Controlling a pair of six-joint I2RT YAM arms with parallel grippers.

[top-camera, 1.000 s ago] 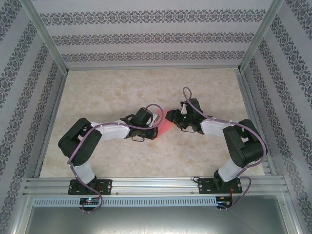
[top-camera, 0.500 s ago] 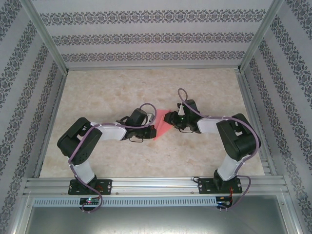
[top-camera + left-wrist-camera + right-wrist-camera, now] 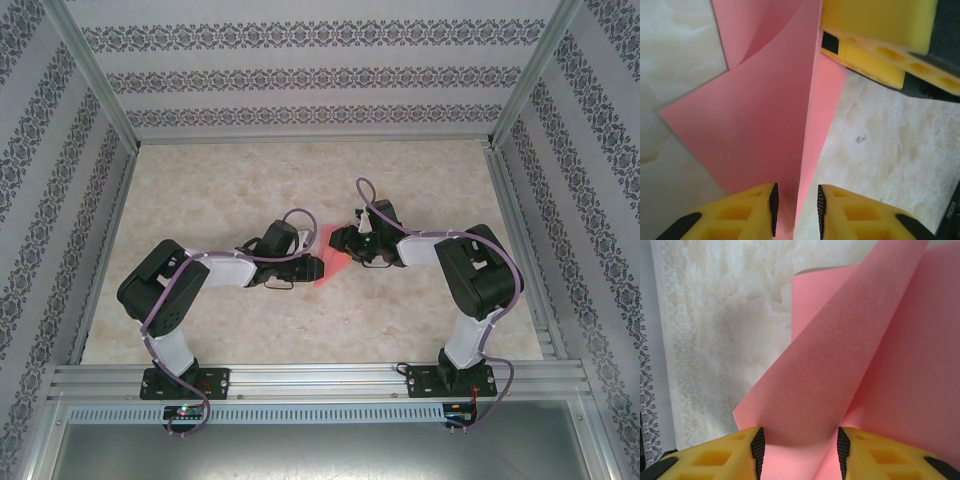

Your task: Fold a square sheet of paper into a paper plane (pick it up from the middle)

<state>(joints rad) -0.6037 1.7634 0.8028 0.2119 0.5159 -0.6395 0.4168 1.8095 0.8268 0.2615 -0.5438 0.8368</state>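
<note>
The left tool and the right tool are facing closely at the middle of the surface, the square sheet of paper blocking the gap between them. Beyond them the surface is lying free.

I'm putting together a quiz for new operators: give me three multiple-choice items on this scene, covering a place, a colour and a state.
1. Where is the paper?
A. between the left pincer and right pincer
B. against the back wall
C. at the arms' bases

2. What colour are the pincer fingers?
A. blue
B. yellow
C. white

3. How is the paper?
A. crumpled into a ball
B. lying fully flat
C. bent, with a part raised

Key: A, the top view shows it between the two tips; B, both wrist views show yellow fingers; C, the wrist views show a flap lifting off the table.
</note>
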